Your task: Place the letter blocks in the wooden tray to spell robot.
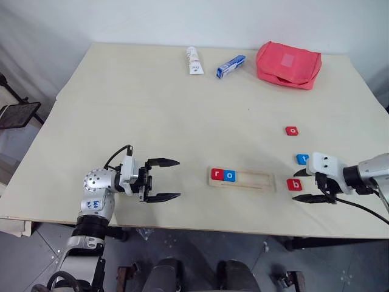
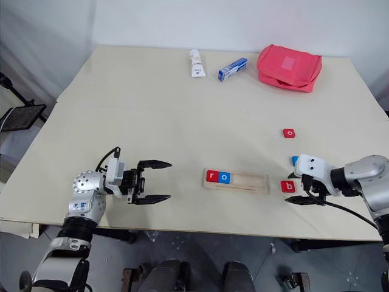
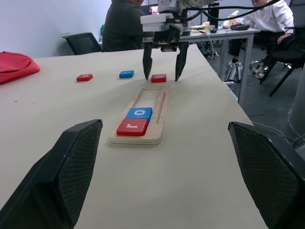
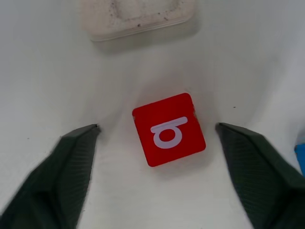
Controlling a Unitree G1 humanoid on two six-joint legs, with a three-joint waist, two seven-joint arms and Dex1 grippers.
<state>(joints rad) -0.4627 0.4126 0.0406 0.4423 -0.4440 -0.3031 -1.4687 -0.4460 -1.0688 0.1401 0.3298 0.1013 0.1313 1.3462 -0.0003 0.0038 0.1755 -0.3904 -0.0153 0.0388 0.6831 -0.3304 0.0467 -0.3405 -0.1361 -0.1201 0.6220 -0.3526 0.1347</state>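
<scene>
A white tube (image 1: 193, 60), a blue-and-white box (image 1: 231, 66) and a red pouch (image 1: 288, 64) lie in a row along the far edge of the pale bench (image 1: 152, 128). Beyond it, two people (image 3: 125, 24) sit at a desk (image 3: 228, 32), beside a black chair (image 3: 85, 42).

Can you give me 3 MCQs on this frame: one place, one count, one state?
1. Where does the red b block lie?
A. in the tray
B. on the table right of the wooden tray
C. by the pouch

2. How many blocks sit in the tray?
A. two
B. three
C. five

3. The right gripper is:
A. shut on the b block
B. open, straddling the b block
C. above the tray

Key: B, it lies off the tray's end; A, red r and blue o; B, fingers either side, not touching.
</scene>
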